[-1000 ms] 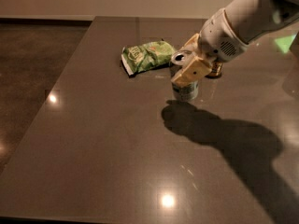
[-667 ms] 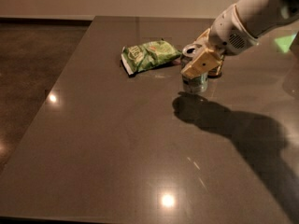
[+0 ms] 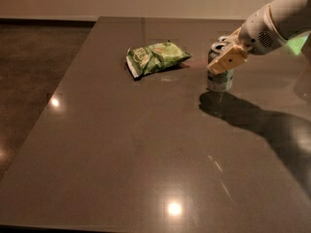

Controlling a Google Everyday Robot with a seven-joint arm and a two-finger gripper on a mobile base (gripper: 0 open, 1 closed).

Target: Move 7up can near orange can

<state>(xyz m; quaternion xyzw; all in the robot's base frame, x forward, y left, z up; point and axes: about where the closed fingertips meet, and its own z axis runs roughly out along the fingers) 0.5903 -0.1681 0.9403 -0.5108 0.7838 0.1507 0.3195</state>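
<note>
The 7up can (image 3: 219, 79), pale green and white with a silver top, stands upright at the far right of the dark table (image 3: 146, 144), at or just above its surface. My gripper (image 3: 224, 58) reaches in from the upper right and is shut on the can's upper half. One tan finger pad (image 3: 227, 60) lies across its front. Only the orange can's top shows behind the 7up can; the rest is hidden.
A green chip bag (image 3: 155, 57) lies flat to the left of the can, about a hand's width away. The table's left edge (image 3: 58, 96) runs diagonally, with dark floor beyond. The arm's shadow falls right of the can.
The gripper has carried the 7up can to the right and slightly farther back, away from the chip bag. The orange-brown can seen behind the gripper earlier is now covered except for its top.
</note>
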